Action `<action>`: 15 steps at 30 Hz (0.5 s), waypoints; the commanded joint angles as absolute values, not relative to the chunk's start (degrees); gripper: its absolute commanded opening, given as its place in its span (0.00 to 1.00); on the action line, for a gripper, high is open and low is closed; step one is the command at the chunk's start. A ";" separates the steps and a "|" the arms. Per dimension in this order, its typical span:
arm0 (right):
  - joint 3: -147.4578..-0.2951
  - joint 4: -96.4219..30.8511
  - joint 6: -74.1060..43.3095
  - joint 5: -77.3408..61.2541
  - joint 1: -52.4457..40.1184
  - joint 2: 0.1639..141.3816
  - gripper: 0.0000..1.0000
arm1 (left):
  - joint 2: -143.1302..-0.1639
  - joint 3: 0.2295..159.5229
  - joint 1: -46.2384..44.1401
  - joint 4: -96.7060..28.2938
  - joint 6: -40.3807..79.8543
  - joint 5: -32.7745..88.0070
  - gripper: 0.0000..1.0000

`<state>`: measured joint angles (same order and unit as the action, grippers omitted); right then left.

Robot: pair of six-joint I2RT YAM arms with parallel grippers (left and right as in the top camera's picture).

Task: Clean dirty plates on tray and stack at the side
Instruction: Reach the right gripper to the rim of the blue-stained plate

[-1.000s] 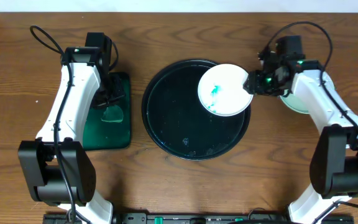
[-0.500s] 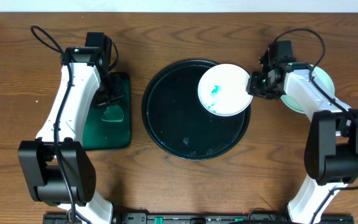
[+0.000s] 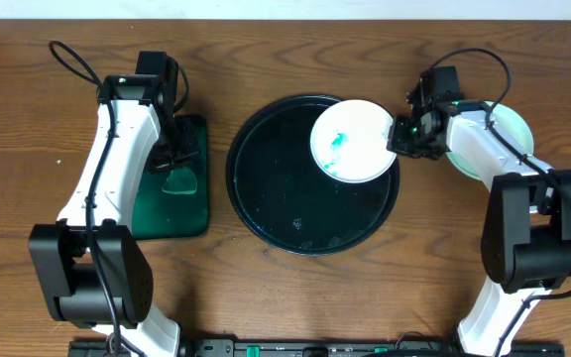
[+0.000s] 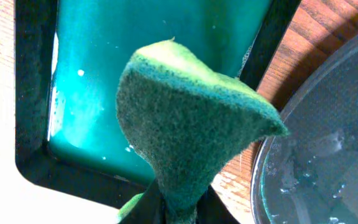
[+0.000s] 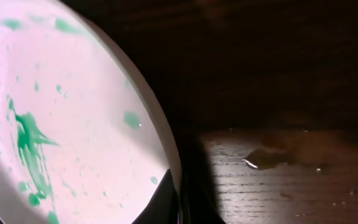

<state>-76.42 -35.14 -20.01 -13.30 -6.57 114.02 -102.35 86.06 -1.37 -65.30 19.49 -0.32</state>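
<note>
A small white plate (image 3: pixel 353 141) with teal-green smears lies over the upper right part of the round black tray (image 3: pixel 285 198). My right gripper (image 3: pixel 397 137) is shut on the plate's right rim. In the right wrist view the smeared plate (image 5: pixel 73 124) fills the left side, and the right gripper (image 5: pixel 182 199) pinches its edge. My left gripper (image 3: pixel 171 159) hovers over the green rectangular tray and is shut on a green sponge (image 4: pixel 191 118). The left gripper (image 4: pixel 179 208) shows only at the bottom edge of the left wrist view. Another, pale green plate (image 3: pixel 513 129) sits on the table under the right arm.
The green rectangular tray (image 3: pixel 191 213) sits left of the black tray and holds teal liquid (image 4: pixel 135 50). The black tray's wet rim (image 4: pixel 260 174) shows close to the sponge. A small wet patch (image 5: pixel 266 158) marks the wood to the right of the held plate.
My right gripper has shut on the smeared plate's rim, and the plate has shifted slightly to the left. The left arm and sponge have stayed in place.
</note>
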 commanded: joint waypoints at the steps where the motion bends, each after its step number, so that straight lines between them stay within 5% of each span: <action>1: -76.01 -36.16 -17.72 -16.73 -9.10 113.51 0.01 | -103.02 85.54 -1.19 -65.34 19.14 -0.47 0.10; 15: -75.94 -39.62 -18.44 -16.97 -19.73 113.30 0.01 | -108.84 84.47 -1.13 -61.06 17.63 -0.69 0.07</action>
<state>-76.34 -39.55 -18.24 -16.14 -18.65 113.95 -105.32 85.78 -1.37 -61.63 18.44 -0.34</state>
